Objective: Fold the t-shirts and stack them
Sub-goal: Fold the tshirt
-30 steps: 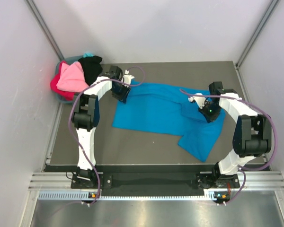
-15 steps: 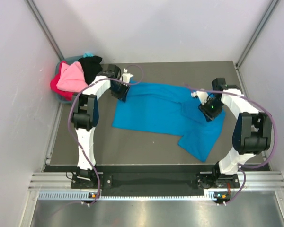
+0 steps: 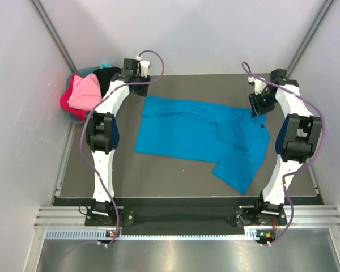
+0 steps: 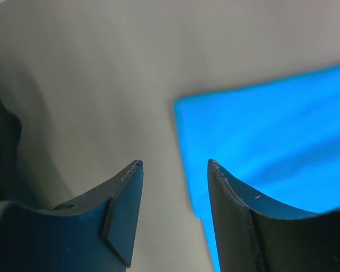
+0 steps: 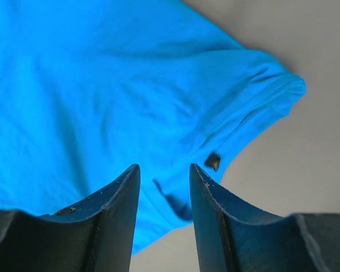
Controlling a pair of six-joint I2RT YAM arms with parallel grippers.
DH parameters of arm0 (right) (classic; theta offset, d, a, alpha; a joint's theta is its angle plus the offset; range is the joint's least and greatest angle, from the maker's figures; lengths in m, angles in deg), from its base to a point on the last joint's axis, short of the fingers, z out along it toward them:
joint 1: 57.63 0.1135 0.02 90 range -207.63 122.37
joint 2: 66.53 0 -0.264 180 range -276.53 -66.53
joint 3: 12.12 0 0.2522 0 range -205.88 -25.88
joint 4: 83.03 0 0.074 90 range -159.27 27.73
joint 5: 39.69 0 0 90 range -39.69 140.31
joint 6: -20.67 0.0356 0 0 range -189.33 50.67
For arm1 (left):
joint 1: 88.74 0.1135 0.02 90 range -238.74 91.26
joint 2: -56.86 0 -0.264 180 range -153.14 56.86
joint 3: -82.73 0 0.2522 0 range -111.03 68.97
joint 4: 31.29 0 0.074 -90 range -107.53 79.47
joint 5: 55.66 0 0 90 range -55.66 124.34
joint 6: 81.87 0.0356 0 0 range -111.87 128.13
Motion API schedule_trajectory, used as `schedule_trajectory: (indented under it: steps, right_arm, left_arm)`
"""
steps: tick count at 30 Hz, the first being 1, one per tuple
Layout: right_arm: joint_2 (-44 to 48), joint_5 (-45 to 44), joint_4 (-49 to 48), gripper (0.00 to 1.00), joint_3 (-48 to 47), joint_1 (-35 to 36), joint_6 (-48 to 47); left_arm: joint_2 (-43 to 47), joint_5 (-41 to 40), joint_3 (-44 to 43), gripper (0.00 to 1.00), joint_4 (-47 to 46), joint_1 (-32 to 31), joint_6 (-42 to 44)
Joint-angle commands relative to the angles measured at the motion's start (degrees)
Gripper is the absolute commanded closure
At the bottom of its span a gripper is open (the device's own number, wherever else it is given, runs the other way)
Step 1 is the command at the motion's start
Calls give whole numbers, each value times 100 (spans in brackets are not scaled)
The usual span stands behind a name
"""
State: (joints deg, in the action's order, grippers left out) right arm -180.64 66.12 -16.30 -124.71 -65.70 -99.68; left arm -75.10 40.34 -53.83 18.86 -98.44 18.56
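Note:
A bright blue t-shirt (image 3: 198, 135) lies spread flat on the dark table, one part reaching toward the near right. My left gripper (image 3: 135, 71) is raised near the shirt's far left corner, open and empty. In the left wrist view it (image 4: 174, 165) hangs over bare table with the shirt's corner (image 4: 272, 130) to its right. My right gripper (image 3: 259, 102) is raised over the shirt's far right edge, open and empty. In the right wrist view it (image 5: 164, 168) hangs above the blue cloth (image 5: 102, 85) and a sleeve end (image 5: 266, 85). Pink (image 3: 85, 92), red (image 3: 67, 103) and black (image 3: 109, 78) shirts are piled at the far left.
A teal basket (image 3: 105, 66) holds the pile of shirts at the far left corner, beside the left wall. White walls close in the back and both sides. The table (image 3: 158, 175) has a raised near edge with the arm bases on it.
Both grippers have lifted off the blue shirt and drawn back toward the far edge. The shirt's far edge now lies flat and stretched out, free of both grippers.

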Motion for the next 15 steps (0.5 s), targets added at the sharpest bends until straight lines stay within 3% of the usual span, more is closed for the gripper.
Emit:
schedule_trajectory:
  steps: [1, 15]
  right_arm:
    - [-365, 141, -120, 59, -505, -124, 459]
    - [-1017, -96, -322, 59, -1261, -344, 670]
  left_arm:
    - [-417, -538, -156, 46, -509, 99, -692]
    - [-980, -231, -490, 49, -694, 126, -912]
